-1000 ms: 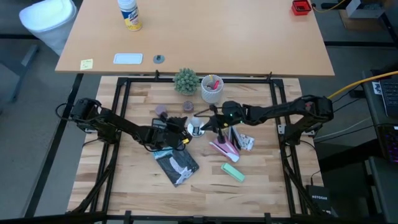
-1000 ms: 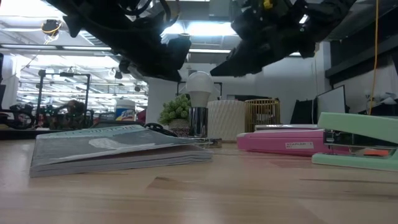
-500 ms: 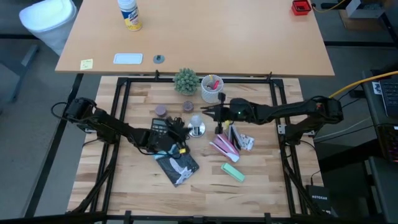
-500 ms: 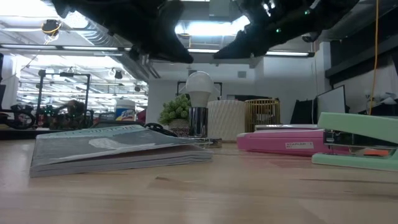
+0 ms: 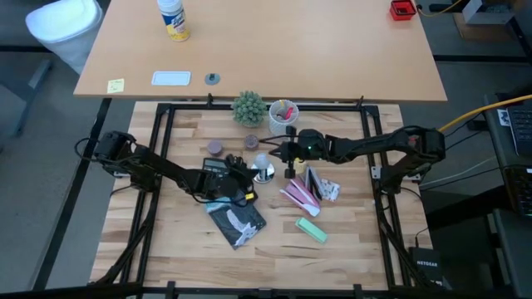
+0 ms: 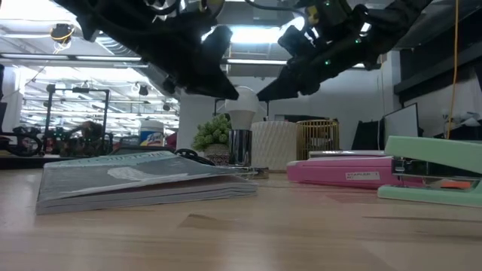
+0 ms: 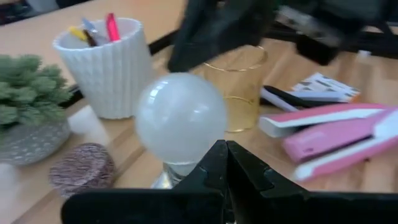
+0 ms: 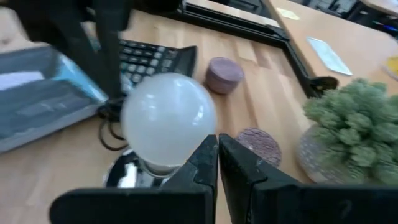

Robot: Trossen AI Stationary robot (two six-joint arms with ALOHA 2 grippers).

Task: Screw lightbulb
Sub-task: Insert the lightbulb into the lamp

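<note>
Right now the lightbulb (image 5: 263, 162) stands upright, long axis vertical, screw end down in the shiny silver base (image 5: 264, 174) near the middle of the surface (image 5: 349, 249). In the high view the left pincer (image 5: 245, 174) sits at about 8 o'clock from the globe and the right pincer (image 5: 273, 152) at about 2 o'clock, both just beside it, neither clearly nearer. Each wrist view shows its own fingers clenched together with nothing between them, the globe (image 7: 180, 118) just ahead. Gripping would seem to need the jaws released first.
</note>
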